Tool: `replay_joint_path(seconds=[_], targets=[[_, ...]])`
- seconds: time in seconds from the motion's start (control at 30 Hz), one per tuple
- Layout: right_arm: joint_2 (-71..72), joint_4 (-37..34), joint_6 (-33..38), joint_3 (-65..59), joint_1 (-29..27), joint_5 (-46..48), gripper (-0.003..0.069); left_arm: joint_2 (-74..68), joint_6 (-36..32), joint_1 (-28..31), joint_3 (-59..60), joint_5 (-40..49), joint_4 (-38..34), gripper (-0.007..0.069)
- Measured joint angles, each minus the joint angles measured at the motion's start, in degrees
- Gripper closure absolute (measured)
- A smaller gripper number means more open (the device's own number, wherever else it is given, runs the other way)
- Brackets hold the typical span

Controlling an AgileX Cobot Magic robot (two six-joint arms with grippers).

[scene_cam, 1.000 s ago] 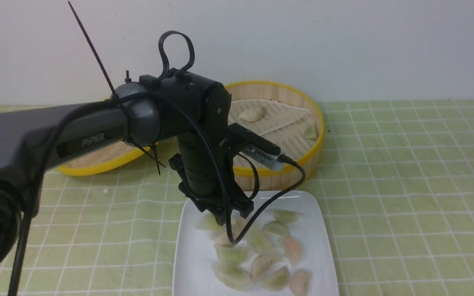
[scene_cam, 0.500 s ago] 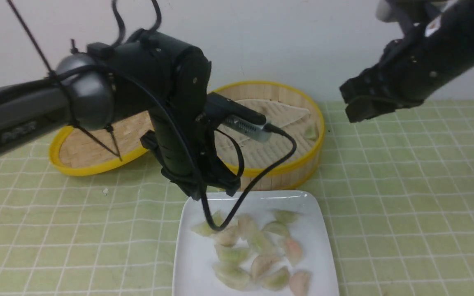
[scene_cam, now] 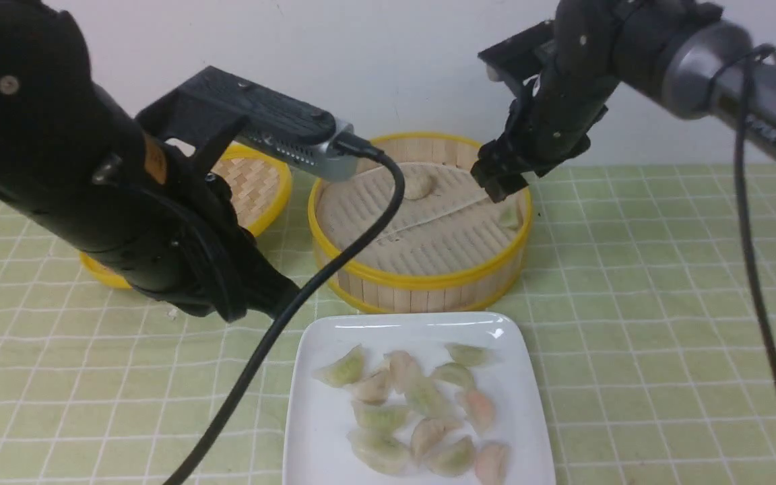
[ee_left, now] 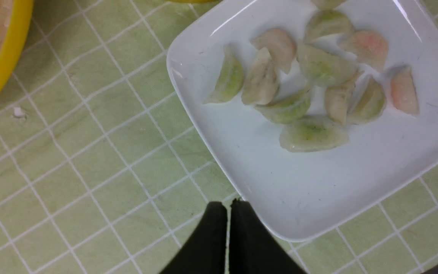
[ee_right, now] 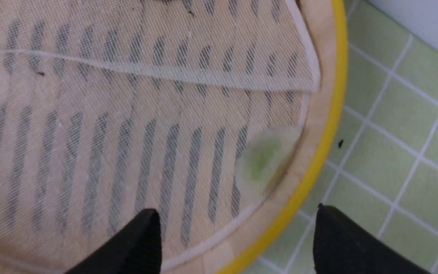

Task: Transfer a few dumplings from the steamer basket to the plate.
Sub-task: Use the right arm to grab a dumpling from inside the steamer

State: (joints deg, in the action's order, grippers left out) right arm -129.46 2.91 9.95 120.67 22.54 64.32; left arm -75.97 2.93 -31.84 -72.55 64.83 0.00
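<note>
The steamer basket (scene_cam: 422, 279) stands at the table's middle, holding an off-white dumpling (scene_cam: 418, 185) at the back and a green dumpling (scene_cam: 509, 217) by its right wall. The white plate (scene_cam: 314, 424) lies in front of it with several dumplings (scene_cam: 428, 397). My right gripper (scene_cam: 496, 180) hangs open and empty above the basket's right side. In the right wrist view its fingers (ee_right: 143, 236) straddle the rim just short of the green dumpling (ee_right: 264, 163). My left gripper (ee_left: 228, 205) is shut and empty above the cloth beside the plate's edge (ee_left: 318, 190).
The shallow woven lid (scene_cam: 260, 188) lies left of the basket, partly behind my left arm (scene_cam: 125, 202), whose cable (scene_cam: 294, 303) hangs past the plate's left corner. A green checked cloth (scene_cam: 630, 337) covers the table. A white wall stands close behind.
My left gripper has lifted off the plate and drawn back to the left, leaving a green dumpling at the plate's back left. My right arm has swung in over the basket.
</note>
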Motion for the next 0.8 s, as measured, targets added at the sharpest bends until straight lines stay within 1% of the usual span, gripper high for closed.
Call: replay_joint_path(seconds=[0.2, 0.43, 0.67, 0.8], targets=[[-5.2, 5.4, 0.3, 1.3, 1.3, -3.8, 0.0165, 2.6, 0.7, 0.0, 0.0, 0.8, 0.0, 0.0631], [-7.8, 5.5, -0.9, 1.8, 1.3, -5.8, 0.0165, 2.7, 0.9, 0.0, 0.5, 0.8, 0.0, 0.0631], [-9.3, 3.8, -2.2, 2.3, 1.4, -5.6, 0.0165, 2.7, 1.0, 0.0, 0.5, 0.8, 0.0, 0.0631], [-9.5, -1.7, -1.0, 2.7, 1.4, -5.7, 0.0165, 2.7, 1.0, 0.0, 0.5, 0.8, 0.0, 0.0631]])
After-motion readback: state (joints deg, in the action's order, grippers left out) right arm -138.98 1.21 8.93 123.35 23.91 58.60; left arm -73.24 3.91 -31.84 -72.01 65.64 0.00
